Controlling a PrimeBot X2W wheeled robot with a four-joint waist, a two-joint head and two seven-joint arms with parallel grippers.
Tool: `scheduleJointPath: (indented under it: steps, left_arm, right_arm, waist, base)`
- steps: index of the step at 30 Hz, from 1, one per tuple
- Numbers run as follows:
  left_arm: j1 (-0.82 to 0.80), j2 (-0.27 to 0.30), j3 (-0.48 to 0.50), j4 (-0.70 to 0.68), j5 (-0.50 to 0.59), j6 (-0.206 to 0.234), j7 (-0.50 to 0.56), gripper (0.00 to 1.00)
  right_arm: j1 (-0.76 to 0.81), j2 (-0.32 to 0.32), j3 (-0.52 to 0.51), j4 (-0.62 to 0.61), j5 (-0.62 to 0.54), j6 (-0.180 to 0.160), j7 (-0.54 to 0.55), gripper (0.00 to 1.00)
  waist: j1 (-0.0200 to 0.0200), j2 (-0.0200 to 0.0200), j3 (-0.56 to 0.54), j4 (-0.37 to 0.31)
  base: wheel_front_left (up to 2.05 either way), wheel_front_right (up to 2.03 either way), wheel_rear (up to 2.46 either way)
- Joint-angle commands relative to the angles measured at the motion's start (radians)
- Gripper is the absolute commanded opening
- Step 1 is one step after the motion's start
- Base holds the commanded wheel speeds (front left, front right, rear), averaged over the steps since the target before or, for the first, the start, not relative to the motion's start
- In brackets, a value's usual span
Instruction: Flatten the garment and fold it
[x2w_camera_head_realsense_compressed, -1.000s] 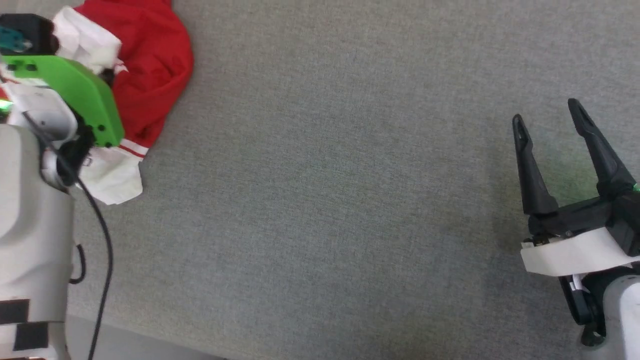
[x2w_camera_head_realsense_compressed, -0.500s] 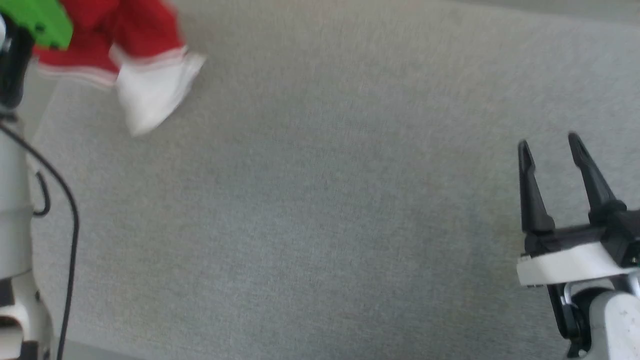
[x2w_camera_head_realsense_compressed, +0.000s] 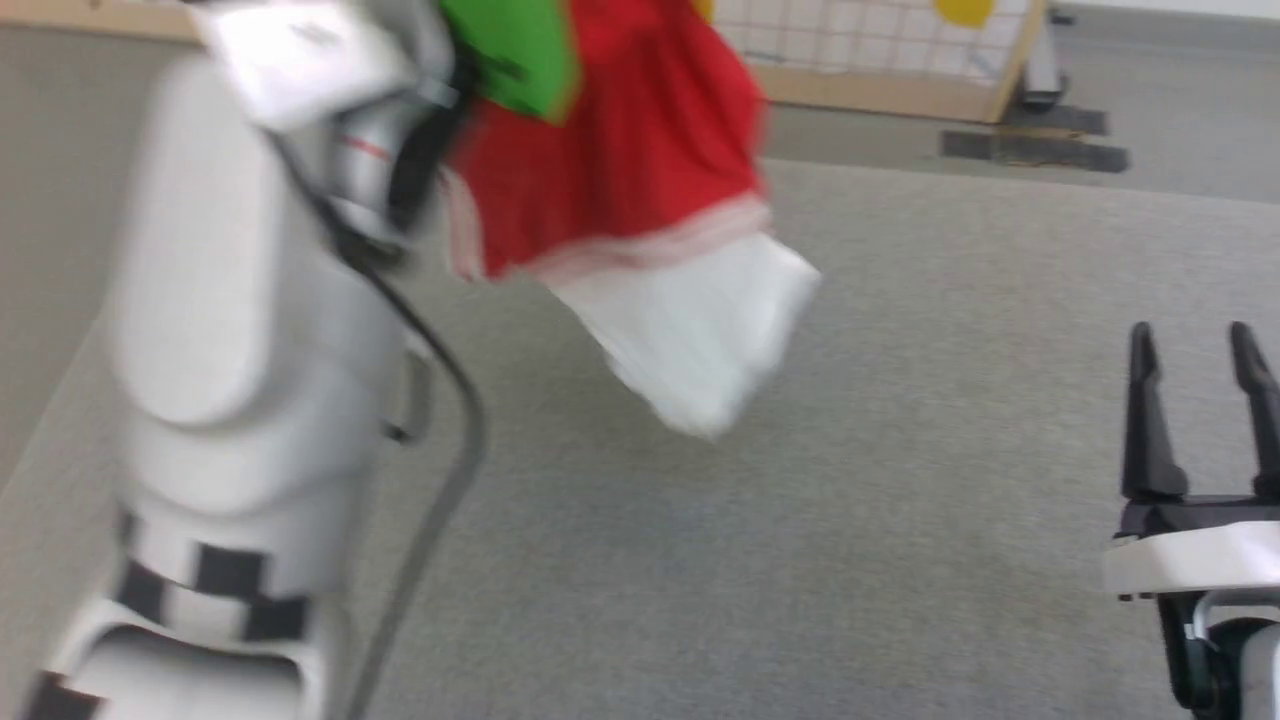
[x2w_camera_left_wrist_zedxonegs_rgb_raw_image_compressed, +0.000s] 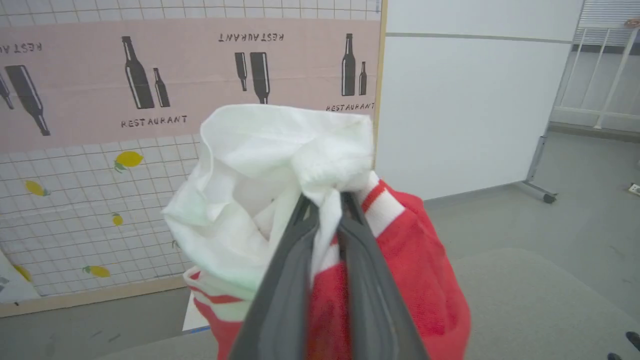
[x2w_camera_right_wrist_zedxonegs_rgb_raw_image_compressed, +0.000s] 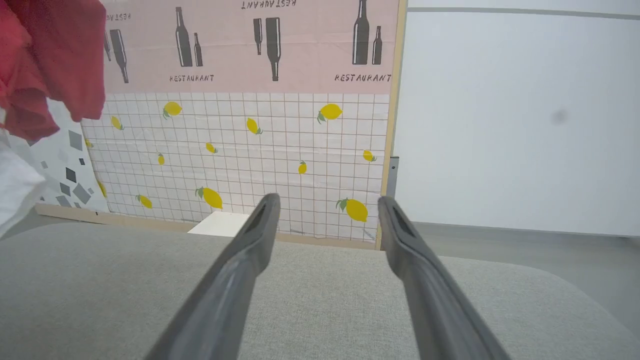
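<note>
A: Where is the shirt (x2w_camera_head_realsense_compressed: 610, 170)?
B: Hanging above the tabletop (x2w_camera_head_realsense_compressed: 800, 560) at eleven o'clock, bunched; the left tool (x2w_camera_left_wrist_zedxonegs_rgb_raw_image_compressed: 326, 199) is clamped tight on its white sleeve (x2w_camera_left_wrist_zedxonegs_rgb_raw_image_compressed: 270, 150).
A: How will it handle?
B: Soft, light and limp, probably; a hem corner looks the better hold. The right tool (x2w_camera_head_realsense_compressed: 1192, 338), at four o'clock, gapes empty.
A: Anything hidden?
B: The lettering; motion blur smears the head view.

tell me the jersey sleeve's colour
White sleeve with red-white striped trim; best in left wrist view.
</note>
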Motion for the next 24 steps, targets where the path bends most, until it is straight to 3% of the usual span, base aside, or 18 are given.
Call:
scheduleJointPath:
  steps: [1, 8, 11, 16, 19, 23, 24]
  left_arm:
    - [0.035, -0.022, -0.016, -0.013, -0.019, 0.018, 0.003, 0.00]
    - [0.195, -0.071, -0.185, -0.067, -0.092, 0.098, -0.058, 0.00]
    - [0.287, -0.072, -0.253, -0.028, -0.125, 0.157, -0.116, 0.00]
    - [0.382, -0.073, -0.312, 0.152, -0.149, 0.248, -0.214, 0.00]
    - [0.385, -0.073, -0.322, 0.307, -0.128, 0.277, -0.251, 0.00]
    - [0.368, -0.072, -0.323, 0.439, -0.127, 0.276, -0.288, 0.00]
    - [0.363, -0.072, -0.324, 0.451, -0.133, 0.270, -0.302, 0.26]
  right_arm:
    - [0.007, 0.001, -0.011, -0.007, 0.004, -0.002, -0.003, 1.00]
    - [-0.003, 0.001, -0.060, -0.025, 0.013, -0.002, 0.004, 1.00]
    - [-0.015, 0.001, -0.055, -0.020, 0.018, -0.002, 0.004, 1.00]
    - [-0.039, 0.001, -0.039, -0.006, 0.031, -0.002, -0.003, 1.00]
    - [-0.054, 0.001, -0.020, 0.004, 0.034, -0.002, -0.004, 1.00]
    - [-0.061, 0.001, -0.014, 0.017, 0.035, -0.002, -0.008, 1.00]
    - [-0.060, 0.001, -0.016, 0.019, 0.035, -0.002, -0.009, 1.00]
  waist:
    - [0.0001, -0.0001, -0.021, -0.058]
    - [0.0001, -0.0001, 0.031, -0.120]
    - [0.0001, -0.0001, 0.058, -0.150]
    - [0.0001, -0.0001, 0.105, -0.191]
    - [0.0001, -0.0001, 0.133, -0.211]
    - [0.0001, -0.0001, 0.151, -0.220]
    - [0.0001, -0.0001, 0.151, -0.218]
  base:
    - [0.00, 0.00, 0.00]
    - [0.00, 0.00, 0.00]
    - [0.00, 0.00, 0.00]
    - [0.00, 0.00, 0.00]
    - [0.00, 0.00, 0.00]
    - [0.00, 0.00, 0.00]
    - [0.00, 0.00, 0.00]
